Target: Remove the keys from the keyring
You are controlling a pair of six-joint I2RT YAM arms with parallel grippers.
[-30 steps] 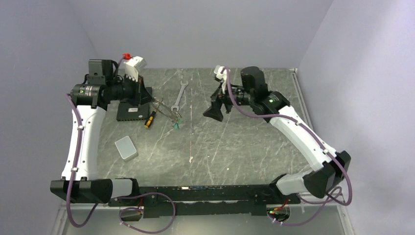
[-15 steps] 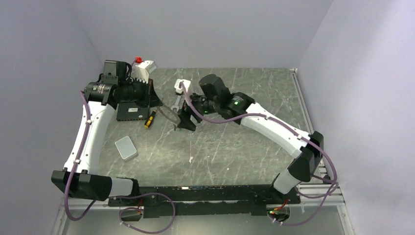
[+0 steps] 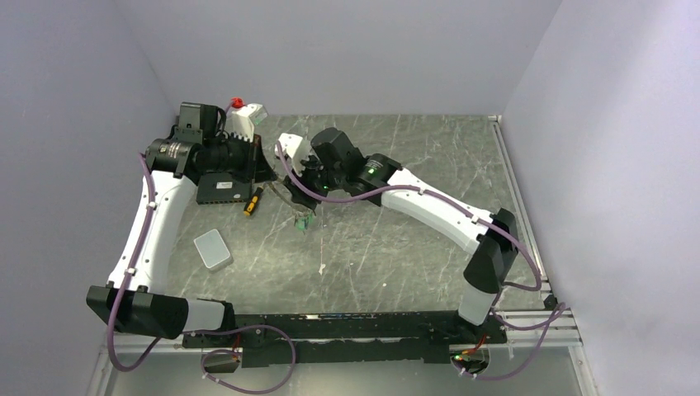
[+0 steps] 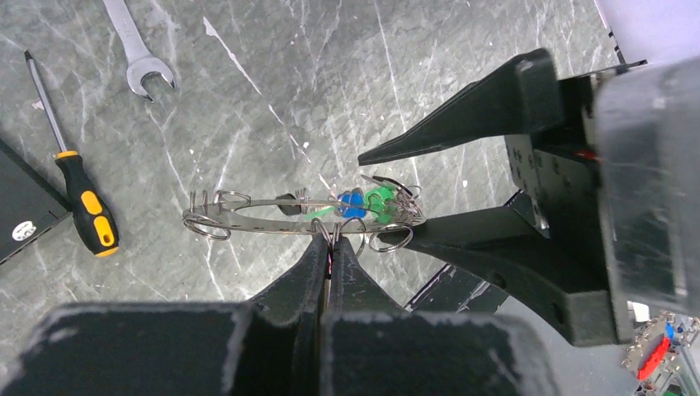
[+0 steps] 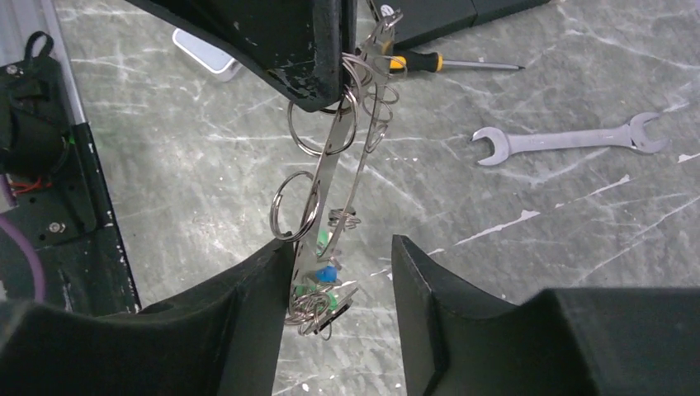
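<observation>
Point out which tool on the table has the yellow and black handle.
The screwdriver, lying next to the black box; the wrench is bare silver metal throughout.

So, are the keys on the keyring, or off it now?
On it. The green and blue keys hang on the keyring, which the shut left claw pinches; the open right claw straddles them.
</observation>
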